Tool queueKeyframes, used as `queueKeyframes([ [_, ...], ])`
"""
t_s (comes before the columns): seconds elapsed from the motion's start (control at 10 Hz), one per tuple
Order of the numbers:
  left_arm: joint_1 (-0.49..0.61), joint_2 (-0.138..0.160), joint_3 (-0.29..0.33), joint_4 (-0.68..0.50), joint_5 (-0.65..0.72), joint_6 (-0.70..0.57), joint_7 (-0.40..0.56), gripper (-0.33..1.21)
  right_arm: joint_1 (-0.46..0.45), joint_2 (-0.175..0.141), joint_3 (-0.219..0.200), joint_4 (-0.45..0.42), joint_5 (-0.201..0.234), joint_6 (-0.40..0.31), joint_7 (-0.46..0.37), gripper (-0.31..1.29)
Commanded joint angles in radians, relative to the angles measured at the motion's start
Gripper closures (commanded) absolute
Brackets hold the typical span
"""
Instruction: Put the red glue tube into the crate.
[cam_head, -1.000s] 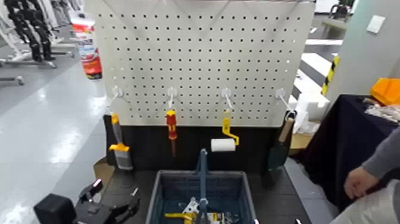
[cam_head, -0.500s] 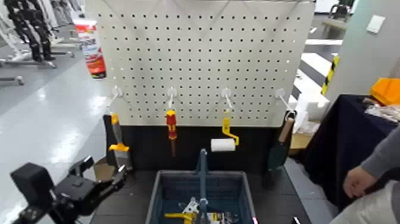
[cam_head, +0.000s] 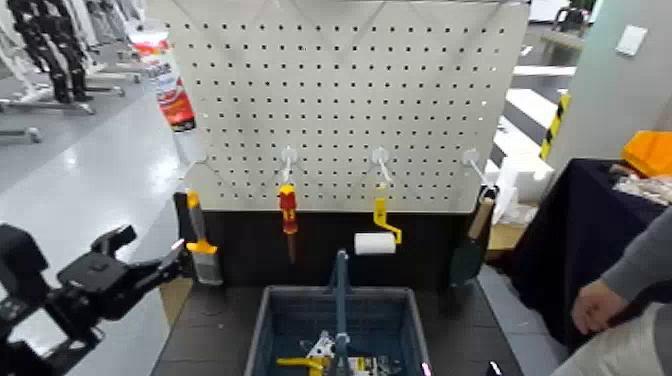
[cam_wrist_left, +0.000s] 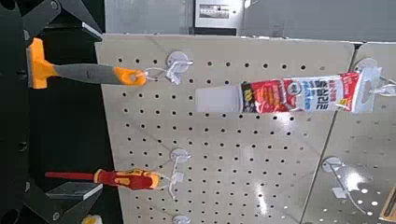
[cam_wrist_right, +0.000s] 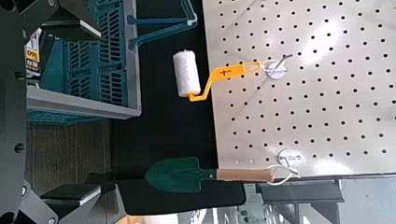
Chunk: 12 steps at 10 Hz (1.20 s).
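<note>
- One glue tube (cam_wrist_left: 299, 94), red and white with dark print, hangs from a hook near the upper corner of the pegboard, on the robot's left; it is outside the crate.
- One crate (cam_head: 262, 325), grey-blue with latticed sides and one upright centre handle (cam_head: 341, 290), sits on the black tabletop (cam_head: 205, 335) in front of the pegboard (cam_head: 340, 110).
- Inside the crate lie several small things, among them one with a yellow handle (cam_head: 300, 362); they overlap too much for me to count.
- One left gripper (cam_head: 154, 247) is beside the orange-handled tool, below the tube; its jaws stand wide, with nothing held.
- One right gripper (cam_wrist_right: 71, 110) is low on the robot's right, near the crate; its jaws are wide apart and empty.
- Four tools hang in a row along the lower pegboard, one per hook: an orange-and-grey-handled tool (cam_head: 201, 240), a red-and-yellow screwdriver (cam_head: 289, 212), a paint roller (cam_head: 376, 243) with a white sleeve and yellow frame, and a trowel (cam_wrist_right: 177, 175) with a green blade and wooden handle.
- One person's hand (cam_head: 597, 305), below a grey sleeve (cam_head: 645, 262), hangs at the robot's far right.
- One dark-covered table (cam_head: 560, 235) stands behind that hand, with one orange thing (cam_head: 650, 152) on top.
</note>
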<state>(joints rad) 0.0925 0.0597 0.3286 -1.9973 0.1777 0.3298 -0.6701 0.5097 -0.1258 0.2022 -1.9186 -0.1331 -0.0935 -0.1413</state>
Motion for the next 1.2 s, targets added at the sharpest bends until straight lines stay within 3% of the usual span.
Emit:
queueKeyframes([
  [0.1,-0.065,0.031,0.03,0.002,0.011,0.057,-0.049,0.17,-0.007,0.0,0.003,0.003,-0.003,0.0,0.002,0.14],
  [0.6,-0.201,0.111,0.053,0.014,-0.003,0.156,-0.158,0.18,-0.017,-0.002,0.011,0.012,-0.017,0.001,0.008,0.14],
  [1.0,-0.332,0.18,0.04,0.098,-0.003,0.199,-0.284,0.19,-0.03,-0.002,0.016,0.021,-0.026,0.0,0.016,0.14],
  [1.2,-0.373,0.206,0.033,0.123,0.0,0.202,-0.301,0.2,-0.034,-0.003,0.02,0.026,-0.033,0.0,0.016,0.14],
])
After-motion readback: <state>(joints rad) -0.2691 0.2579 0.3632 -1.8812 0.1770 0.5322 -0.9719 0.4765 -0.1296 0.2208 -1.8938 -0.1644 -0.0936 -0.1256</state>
